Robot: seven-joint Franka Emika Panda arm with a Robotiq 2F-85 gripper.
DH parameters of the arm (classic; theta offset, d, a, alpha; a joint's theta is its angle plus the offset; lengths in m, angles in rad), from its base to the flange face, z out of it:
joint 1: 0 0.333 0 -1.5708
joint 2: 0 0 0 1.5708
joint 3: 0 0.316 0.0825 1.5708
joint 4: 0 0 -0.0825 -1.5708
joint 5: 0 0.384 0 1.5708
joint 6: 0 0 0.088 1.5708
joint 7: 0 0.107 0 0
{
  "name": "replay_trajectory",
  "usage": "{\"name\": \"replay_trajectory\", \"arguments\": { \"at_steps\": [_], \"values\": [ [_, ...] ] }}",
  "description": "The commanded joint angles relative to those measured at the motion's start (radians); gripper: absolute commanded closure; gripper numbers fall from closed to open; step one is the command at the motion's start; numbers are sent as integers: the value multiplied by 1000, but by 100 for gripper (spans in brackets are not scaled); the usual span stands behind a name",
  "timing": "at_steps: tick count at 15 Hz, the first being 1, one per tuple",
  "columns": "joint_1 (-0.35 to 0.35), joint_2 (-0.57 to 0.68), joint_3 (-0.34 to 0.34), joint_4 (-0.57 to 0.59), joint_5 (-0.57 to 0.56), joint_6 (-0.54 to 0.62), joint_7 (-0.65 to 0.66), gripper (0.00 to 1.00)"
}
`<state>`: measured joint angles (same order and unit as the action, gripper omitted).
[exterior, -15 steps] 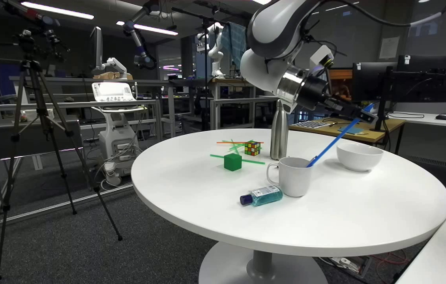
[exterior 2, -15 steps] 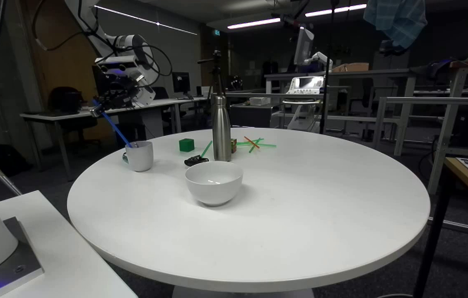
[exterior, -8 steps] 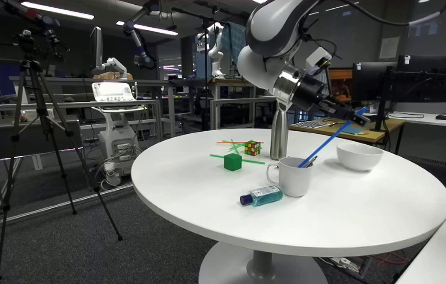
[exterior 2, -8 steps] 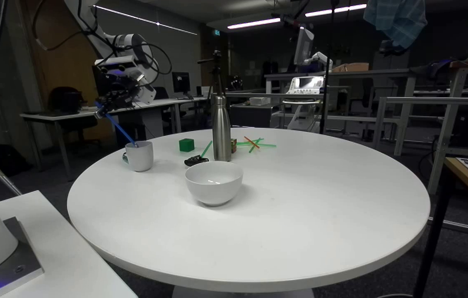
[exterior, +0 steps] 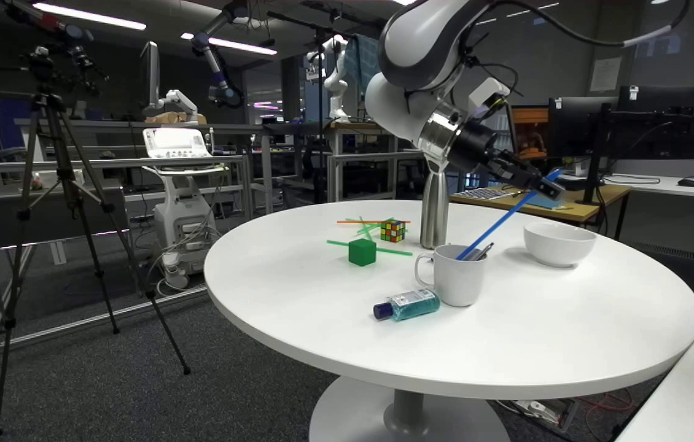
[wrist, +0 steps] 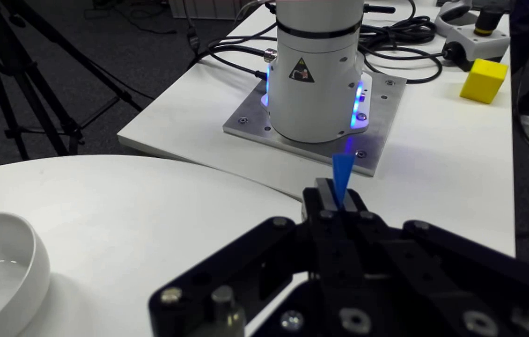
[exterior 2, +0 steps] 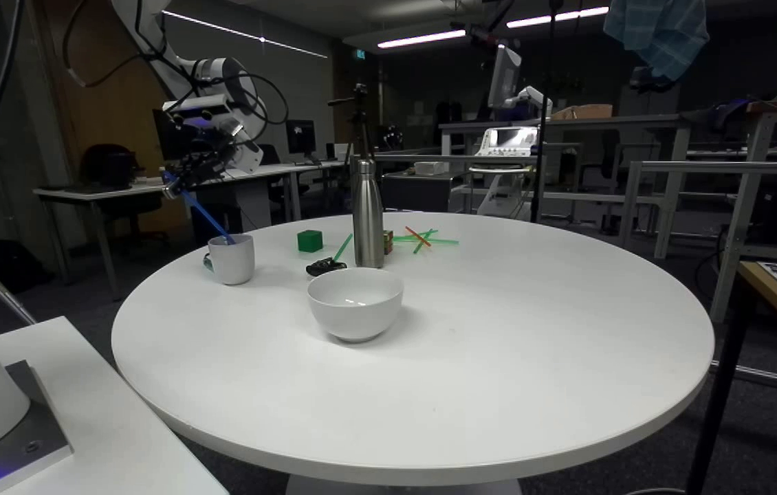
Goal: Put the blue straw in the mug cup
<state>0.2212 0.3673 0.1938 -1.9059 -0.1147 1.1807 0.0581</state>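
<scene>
Blue straw (exterior: 497,224): in an exterior view, slants from the gripper (exterior: 547,185) down into the mouth of the mug cup (exterior: 459,279), its lean likely following the gripper's tilt.
Mug cup: in an exterior view, upright near the left edge of the round table (exterior 2: 533,357), mouth up.
Gripper: in the wrist view, fingers (wrist: 313,199) pinch the blue straw near its top, probably leaving its length free to enter.

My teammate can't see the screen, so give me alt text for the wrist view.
The black gripper is shut on the blue straw, whose end sticks out past the grip. Beyond it stands the white robot base with blue lights, a yellow cube at upper right. At lower left, part of a white bowl shows on a white table.
</scene>
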Motion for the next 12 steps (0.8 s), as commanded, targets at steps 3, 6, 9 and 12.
{"name": "replay_trajectory", "arguments": {
  "at_steps": [3, 6, 9, 12],
  "values": [
    [13, 52, -11, 65, -26, -11, 16, 100],
    [13, 73, -15, 83, -28, -15, 16, 100],
    [13, 93, -19, 96, -28, -18, 14, 100],
    [13, 110, -23, 107, -28, -22, 13, 100]
  ]
}}
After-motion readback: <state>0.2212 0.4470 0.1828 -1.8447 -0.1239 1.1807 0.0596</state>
